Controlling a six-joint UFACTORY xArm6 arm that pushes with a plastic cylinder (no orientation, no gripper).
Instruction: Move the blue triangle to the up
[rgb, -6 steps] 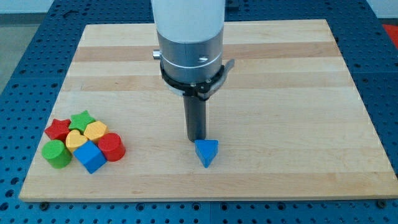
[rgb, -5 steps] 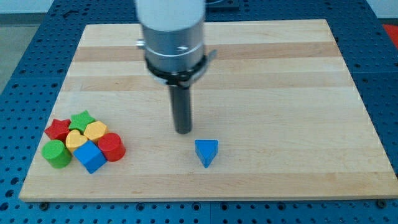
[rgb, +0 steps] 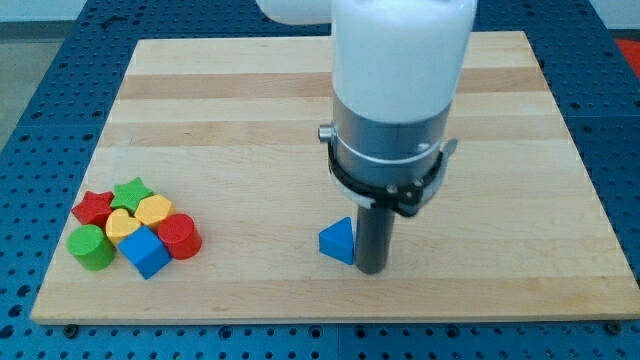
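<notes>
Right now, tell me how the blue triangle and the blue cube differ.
The blue triangle is a wedge; the blue cube is boxy. The triangle stands alone mid-board with my tip close at its right; the cube sits packed in the cluster at the view's left, against the red cylinder. Both are blue and rest on the board.

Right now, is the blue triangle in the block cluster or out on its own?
Out on its own: the blue triangle sits mid-board beside my tip, apart from the cluster at the view's left.

The wooden tabletop (rgb: 200, 110) carries a blue triangle (rgb: 338, 241) near the view's bottom centre. At the view's lower left a tight cluster lies: red star (rgb: 92, 207), green star (rgb: 131, 192), yellow heart (rgb: 122, 225), another yellow block (rgb: 154, 210), green cylinder (rgb: 90, 246), blue cube (rgb: 146, 251), red cylinder (rgb: 179, 236).
</notes>
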